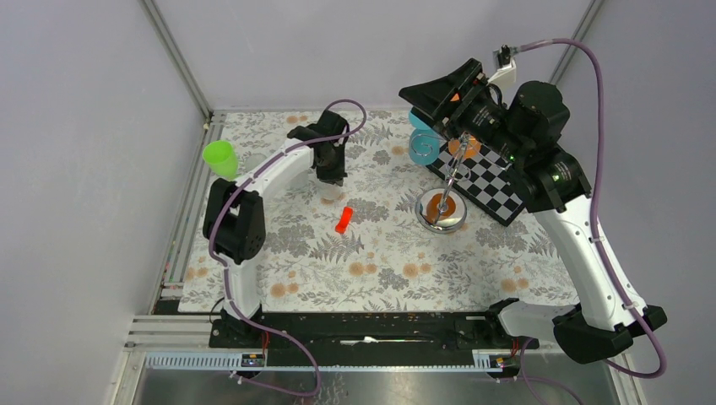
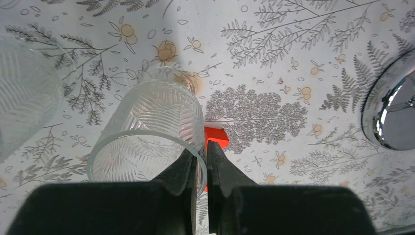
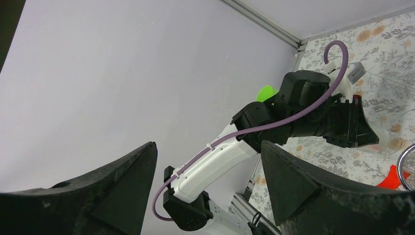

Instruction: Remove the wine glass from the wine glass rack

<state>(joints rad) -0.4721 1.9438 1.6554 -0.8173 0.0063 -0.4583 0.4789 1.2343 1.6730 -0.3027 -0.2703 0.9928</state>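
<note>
Scene: seen from above, two robot arms reach over a table with a leaf-print tablecloth (image 1: 380,270).
Wine glass rack: the wine glass rack (image 1: 442,216) stands right of the table's centre, a shiny round base with a thin pole leaning up toward 1 o'clock. Its wire arms are mostly hidden under the right arm, and no glass shows hanging on them.
Wine glass: the clear, ribbed wine glass (image 2: 147,127) is at about 9 o'clock from the rack base, well apart from it. Its mouth faces the left wrist camera and its far end is down at the cloth. Whether it rests there or hangs just above, I cannot tell.
Left gripper: the left gripper (image 2: 200,152) is clamped on the glass rim, one finger inside the bowl and one outside, nearly together.
Right gripper: the right gripper (image 3: 208,147) hangs above the rack top with its jaws spread wide, holding nothing.
Other things: a small red object (image 1: 342,219) lies between glass and rack. A chequered board (image 1: 485,181) lies at 2 o'clock from the rack base. A green cup (image 1: 221,159) sits at the table's left edge. A second clear glass (image 2: 24,93) stands at 9 o'clock from the held one.
Progress: the glass looks already off the rack. What seems left is setting it down firmly, letting go and pulling away.
</note>
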